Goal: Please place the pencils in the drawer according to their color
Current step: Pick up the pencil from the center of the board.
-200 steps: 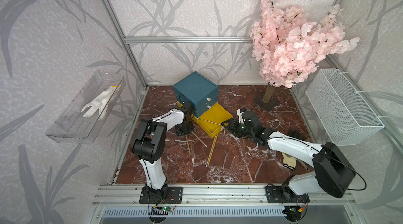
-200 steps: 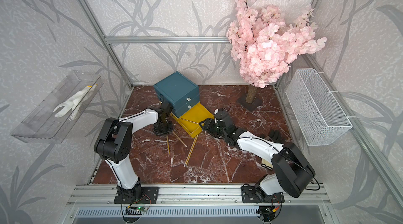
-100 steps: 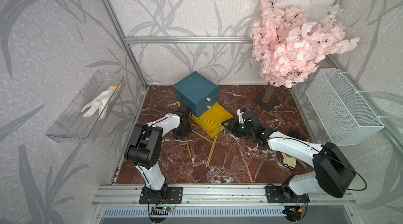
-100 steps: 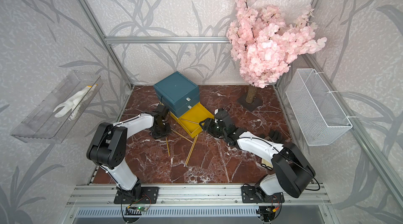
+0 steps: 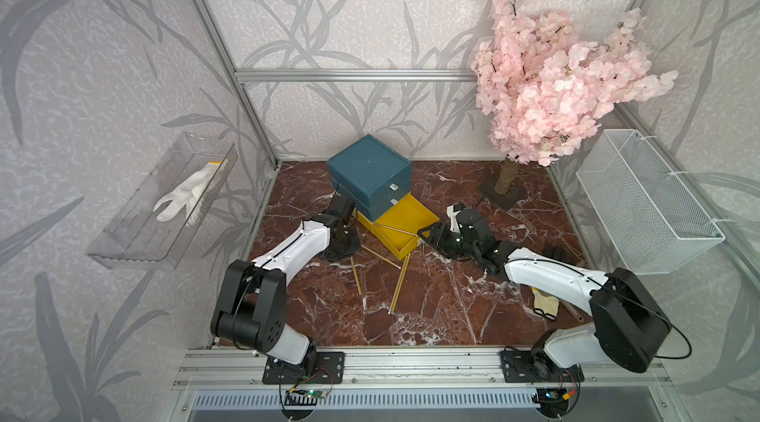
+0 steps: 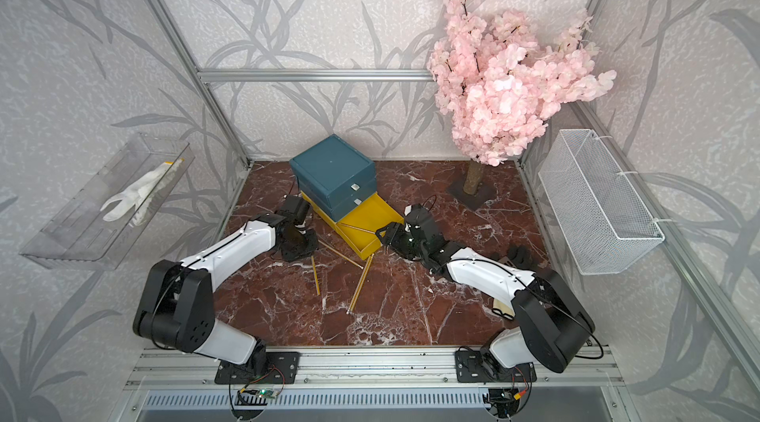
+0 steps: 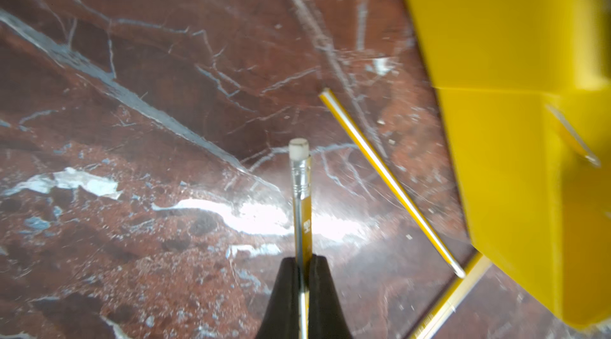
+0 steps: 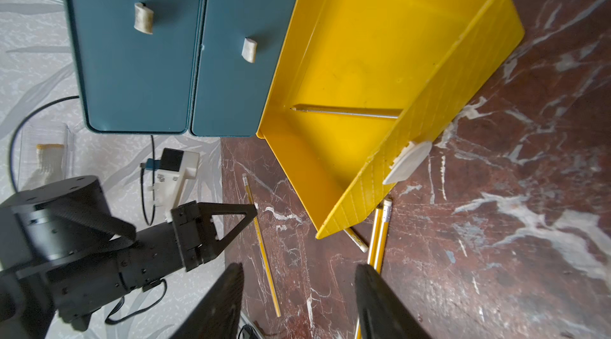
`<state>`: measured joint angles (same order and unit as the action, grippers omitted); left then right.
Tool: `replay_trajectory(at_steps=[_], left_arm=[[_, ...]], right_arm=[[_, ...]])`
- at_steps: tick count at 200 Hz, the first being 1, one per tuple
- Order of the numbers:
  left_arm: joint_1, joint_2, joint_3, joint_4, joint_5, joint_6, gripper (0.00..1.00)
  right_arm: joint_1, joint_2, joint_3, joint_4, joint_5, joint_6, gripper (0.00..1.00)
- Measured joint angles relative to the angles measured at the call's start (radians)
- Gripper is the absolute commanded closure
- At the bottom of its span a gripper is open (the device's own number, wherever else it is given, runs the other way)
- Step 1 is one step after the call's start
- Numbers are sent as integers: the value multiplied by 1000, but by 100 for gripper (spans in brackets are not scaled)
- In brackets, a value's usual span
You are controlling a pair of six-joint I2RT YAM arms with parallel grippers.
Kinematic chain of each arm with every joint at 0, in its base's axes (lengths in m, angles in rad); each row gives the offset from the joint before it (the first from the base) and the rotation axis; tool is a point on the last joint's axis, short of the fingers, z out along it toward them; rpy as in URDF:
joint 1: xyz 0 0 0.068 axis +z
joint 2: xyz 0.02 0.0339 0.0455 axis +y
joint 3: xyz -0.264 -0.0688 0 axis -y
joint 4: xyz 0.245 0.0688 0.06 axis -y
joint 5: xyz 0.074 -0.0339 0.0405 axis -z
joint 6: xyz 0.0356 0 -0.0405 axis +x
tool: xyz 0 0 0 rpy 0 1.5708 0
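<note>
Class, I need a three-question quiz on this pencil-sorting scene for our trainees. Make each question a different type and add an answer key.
1. True or false: the yellow drawer tier is pulled open.
2. What does the left gripper hold? A) a yellow pencil B) a teal pencil C) nothing
3. Fill in: the jaws of the right gripper are ____.
Key: 1 true; 2 A; 3 open.

Left hand [image 7: 302,259] pinched shut, low; right hand [image 8: 299,268] half open, raised
</note>
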<state>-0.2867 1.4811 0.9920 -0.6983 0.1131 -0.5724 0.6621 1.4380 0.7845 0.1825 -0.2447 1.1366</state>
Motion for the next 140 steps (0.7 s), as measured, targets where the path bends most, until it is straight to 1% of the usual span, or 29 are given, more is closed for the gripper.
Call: replay_trajectory(at_steps=[37, 72, 107, 140], left_arm=[[-82, -113, 42, -40, -3, 34, 100], [-168, -142, 149, -45, -7, 64, 100], [-222, -106, 267, -15, -6, 103, 100], [-237, 21, 397, 30, -9, 142, 100]], right_arm=[[-12, 12, 0, 7, -6, 3, 42], [-42, 21, 0, 16, -11, 11, 42], [-72, 21, -1, 27, -16, 12, 42], [-95, 19, -18, 34, -16, 12, 42]])
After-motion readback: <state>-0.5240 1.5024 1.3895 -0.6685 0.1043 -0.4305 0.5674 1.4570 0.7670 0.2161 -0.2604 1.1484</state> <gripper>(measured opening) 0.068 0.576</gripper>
